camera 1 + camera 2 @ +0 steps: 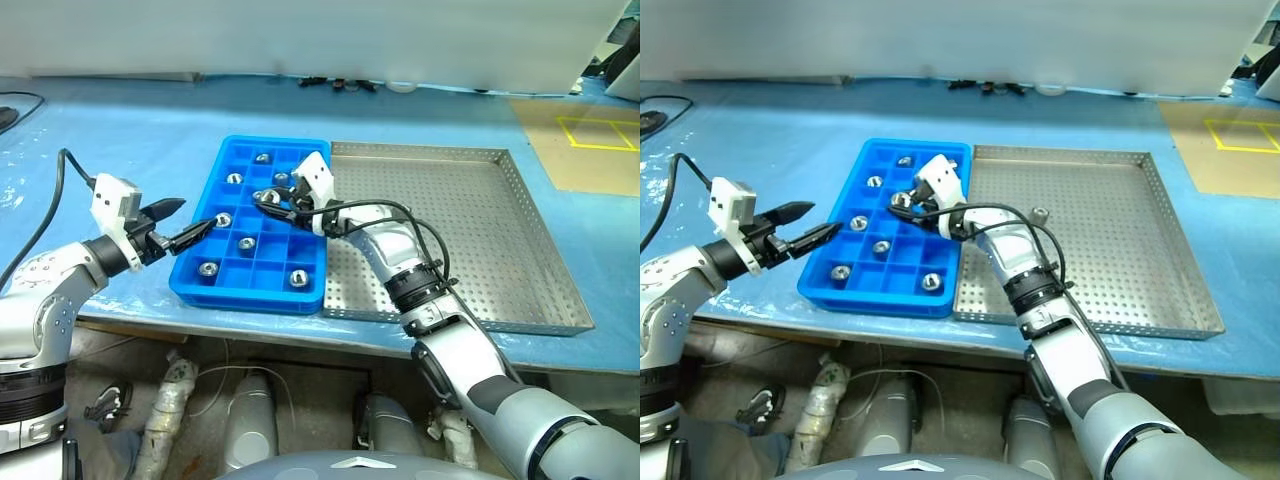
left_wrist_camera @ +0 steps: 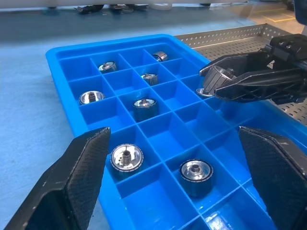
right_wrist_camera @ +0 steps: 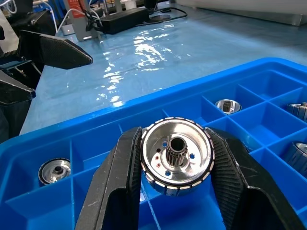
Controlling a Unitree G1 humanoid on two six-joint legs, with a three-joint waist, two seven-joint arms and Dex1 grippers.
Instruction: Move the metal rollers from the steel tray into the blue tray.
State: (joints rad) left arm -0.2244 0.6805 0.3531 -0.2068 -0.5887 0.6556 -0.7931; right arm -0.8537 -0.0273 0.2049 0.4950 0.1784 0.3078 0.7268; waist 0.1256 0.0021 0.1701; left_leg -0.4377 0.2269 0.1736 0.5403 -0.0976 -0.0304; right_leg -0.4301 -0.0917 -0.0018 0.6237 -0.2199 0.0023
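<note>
The blue tray (image 1: 270,142) lies left of the steel tray (image 1: 490,230), their sides touching. Several metal rollers (image 1: 208,268) sit one to a compartment in the blue tray. My right gripper (image 1: 268,197) hangs over the middle of the blue tray, shut on one shiny roller (image 3: 176,158) whose bore faces the wrist camera. At the blue tray's left edge my left gripper (image 1: 195,216) stands open, pointing across the tray with nothing between its fingers (image 2: 86,167). One small roller-like piece (image 1: 1039,213) lies in the steel tray behind my right forearm.
Both trays rest on a blue-covered table whose front edge runs just below them. Cables and small parts (image 1: 340,84) lie along the back. A black cable (image 1: 15,105) curls at the far left. A tan board with yellow tape (image 1: 598,133) is at the far right.
</note>
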